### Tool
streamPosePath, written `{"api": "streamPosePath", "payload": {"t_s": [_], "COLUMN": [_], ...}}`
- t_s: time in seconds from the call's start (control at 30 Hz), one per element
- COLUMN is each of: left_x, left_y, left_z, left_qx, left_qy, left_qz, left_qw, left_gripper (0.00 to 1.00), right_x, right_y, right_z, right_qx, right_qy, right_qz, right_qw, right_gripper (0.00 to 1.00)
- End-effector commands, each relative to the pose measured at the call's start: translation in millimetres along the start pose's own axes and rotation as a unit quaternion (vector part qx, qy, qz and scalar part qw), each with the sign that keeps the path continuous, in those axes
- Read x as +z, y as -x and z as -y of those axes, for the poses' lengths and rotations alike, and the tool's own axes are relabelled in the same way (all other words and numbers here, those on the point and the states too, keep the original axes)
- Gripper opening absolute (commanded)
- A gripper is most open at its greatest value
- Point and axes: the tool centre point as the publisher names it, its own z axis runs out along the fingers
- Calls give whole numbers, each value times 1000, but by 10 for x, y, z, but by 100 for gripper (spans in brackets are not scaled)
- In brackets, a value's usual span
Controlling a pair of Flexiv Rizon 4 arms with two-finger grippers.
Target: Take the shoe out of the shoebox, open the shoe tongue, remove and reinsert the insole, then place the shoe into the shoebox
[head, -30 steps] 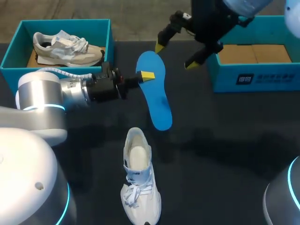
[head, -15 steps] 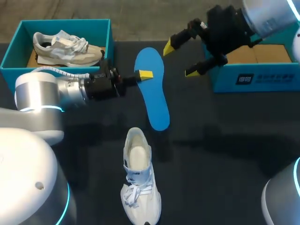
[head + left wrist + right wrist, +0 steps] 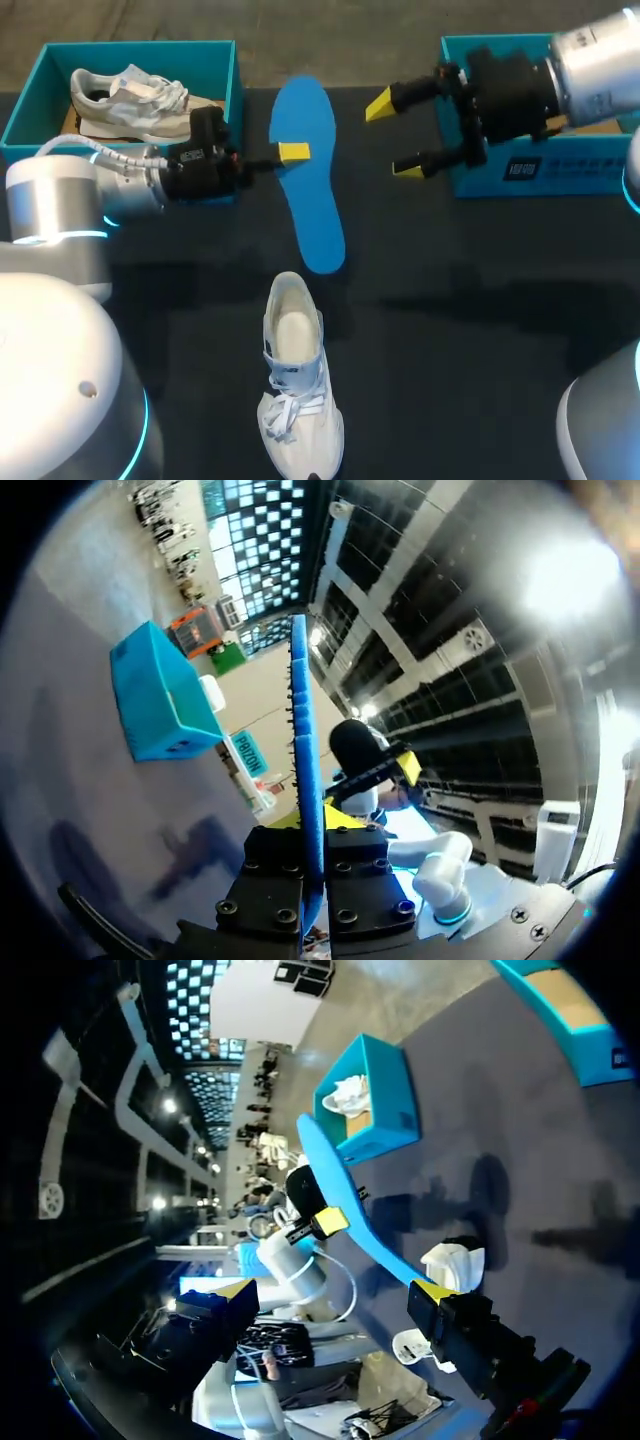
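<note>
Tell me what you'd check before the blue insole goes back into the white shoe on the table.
1. Hold on the insole: the left gripper is shut on the blue insole, which is off the table: ok.
2. Right gripper free to help: open and empty, beside the right shoebox: ok.
3. White shoe upright on the table, opening facing up: ok.
4. Tongue pulled back far enough: cannot tell.
5. Insole lined up with the shoe's opening: not ok; it is held beyond the shoe, not over it.
</note>
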Motion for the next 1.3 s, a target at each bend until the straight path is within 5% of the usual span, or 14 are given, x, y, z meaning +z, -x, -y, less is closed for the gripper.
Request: {"api": "streamPosePath", "payload": {"t_s": [0.03, 0.3, 0.63, 0.97, 1.13, 1.3], "left_x": [-87, -204, -299, -358, -376, -390], "left_y": [-97, -247, -532, -693, -738, -717], "left_z": [-4, 5, 44, 38, 6, 42], "left_qx": [43, 206, 440, 635, 748, 817], "left_qy": [5, 31, 81, 110, 132, 128], "left_qz": [-6, -34, -57, -61, -46, -41], "left_qw": [999, 977, 892, 762, 648, 561], "left_gripper": [0, 0, 0, 0, 0, 0], "right_x": [5, 5, 3, 3, 3, 3], "right_y": [70, 74, 74, 74, 74, 74], "right_z": [1, 4, 3, 3, 3, 3], "right_qx": [0, 6, 8, 8, 8, 8], "right_qy": [1, 1, 1, 1, 1, 1], "right_qz": [-108, -122, -121, -121, -121, -121], "right_qw": [994, 993, 993, 993, 993, 993], "right_gripper": [100, 100, 100, 100, 100, 100]}}
